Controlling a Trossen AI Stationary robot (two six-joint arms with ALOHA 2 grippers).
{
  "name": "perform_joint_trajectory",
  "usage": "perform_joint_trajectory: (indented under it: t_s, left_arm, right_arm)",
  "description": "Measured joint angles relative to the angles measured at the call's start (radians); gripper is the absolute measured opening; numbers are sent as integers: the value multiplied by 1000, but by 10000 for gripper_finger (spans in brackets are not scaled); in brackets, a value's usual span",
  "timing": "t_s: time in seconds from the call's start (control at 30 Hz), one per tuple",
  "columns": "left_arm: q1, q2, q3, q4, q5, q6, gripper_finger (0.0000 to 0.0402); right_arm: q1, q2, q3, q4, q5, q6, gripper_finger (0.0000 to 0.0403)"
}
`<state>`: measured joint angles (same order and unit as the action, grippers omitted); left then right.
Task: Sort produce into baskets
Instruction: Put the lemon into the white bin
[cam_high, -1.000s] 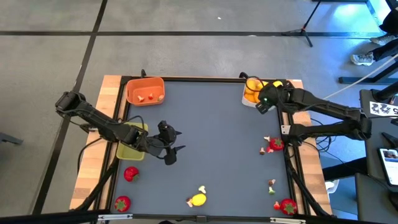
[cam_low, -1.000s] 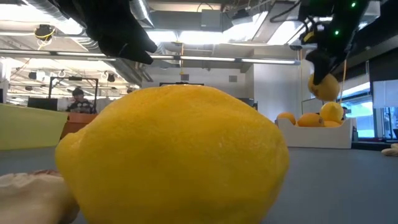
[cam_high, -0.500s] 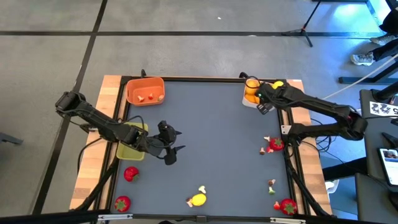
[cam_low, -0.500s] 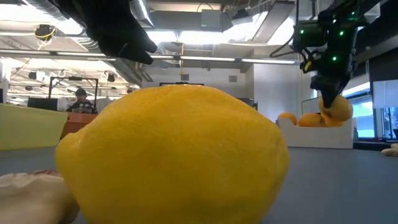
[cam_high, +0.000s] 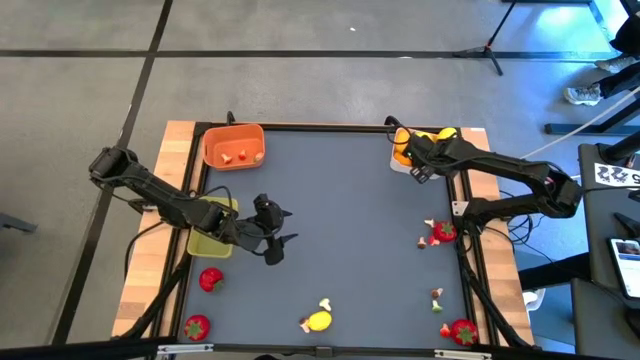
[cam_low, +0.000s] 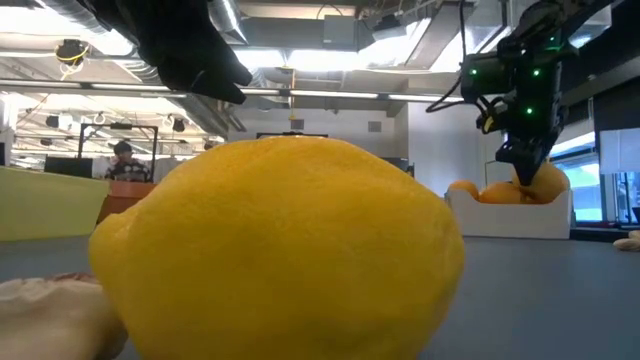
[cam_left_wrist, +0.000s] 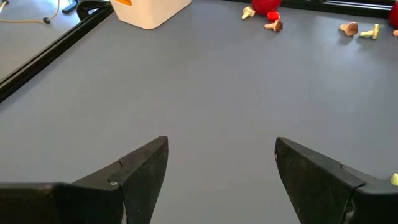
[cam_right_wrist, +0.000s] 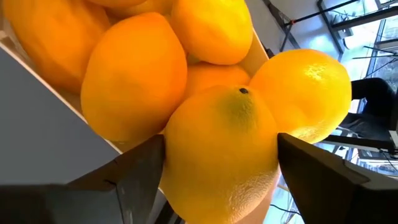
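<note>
The right gripper (cam_high: 408, 152) has sunk lower — its round yellow citrus fruit (cam_right_wrist: 221, 152), just released, now rests among the white rectangular basket's (cam_low: 508, 218) fruit. The left gripper (cam_left_wrist: 221, 168) stays put over the dark table (cam_high: 340, 230) — jaws apart, empty.

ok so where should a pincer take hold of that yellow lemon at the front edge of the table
Probably across the lemon's fat middle, coming straight down from above. It lies on its side on bare table with only two small mushroom pieces next to it, so its narrow width fits between the fingers better than its pointed ends.

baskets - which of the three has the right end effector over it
The white basket at the table's far right corner, heaped with yellow and orange citrus. The right end effector has just released a citrus onto that pile. The orange basket and the yellow-green basket sit on the left side.
</note>
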<state>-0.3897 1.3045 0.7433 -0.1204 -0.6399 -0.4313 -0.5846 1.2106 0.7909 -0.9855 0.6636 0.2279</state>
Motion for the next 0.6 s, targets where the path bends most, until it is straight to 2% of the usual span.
perform_joint_trajectory:
  t_s: [0.47, 0.6]
  left_arm:
    - [0, 0, 0, 0, 2, 0, 292]
    - [0, 0, 0, 0, 3, -6, 292]
  right_arm:
    - [2, 0, 89, -64, -2, -1, 305]
    - [2, 0, 144, -155, -53, 0, 305]
